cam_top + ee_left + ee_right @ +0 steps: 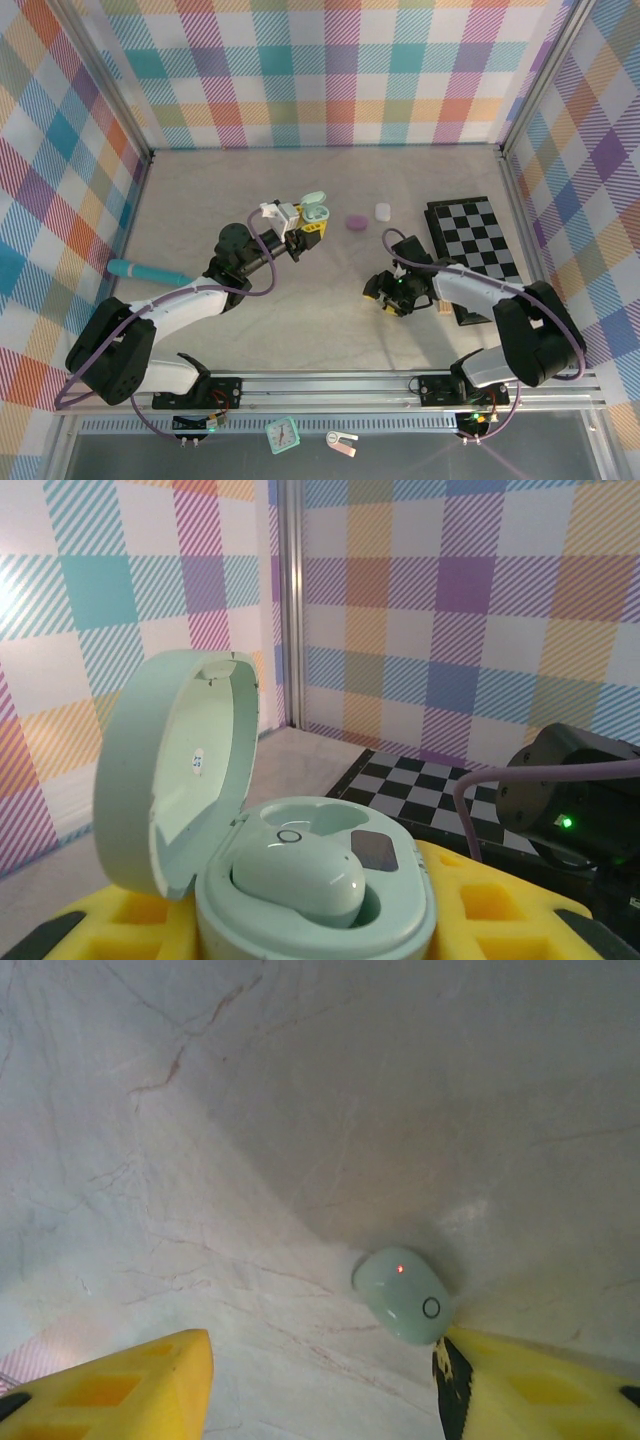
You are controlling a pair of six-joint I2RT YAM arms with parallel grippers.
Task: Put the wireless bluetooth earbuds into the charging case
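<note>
Left wrist cam: the left gripper (310, 935) is clamped narrow on the pale green case (330, 900), with yellow fingers (480, 905) hugging it from both sides. The lid (175, 770) is flipped up and stands open. One earbud (298, 875) sits in the near slot. The other slot (375, 850) is bare, with a dark patch on the flat face between the slots.

On the top cam the case is held above the table (300, 330), a bit left of centre. A purple case (356, 222) and a white case (382, 211) lie just to its right, and a checkerboard (475, 240) is further right.

Right wrist cam: the right gripper (322, 1350) points down at the table with its jaws apart, gripping nothing. The second earbud (403, 1295), pale green with a tiny red light on, lies on the table between the fingers. It's right up by one of them, can't tell if it's touching.
</note>
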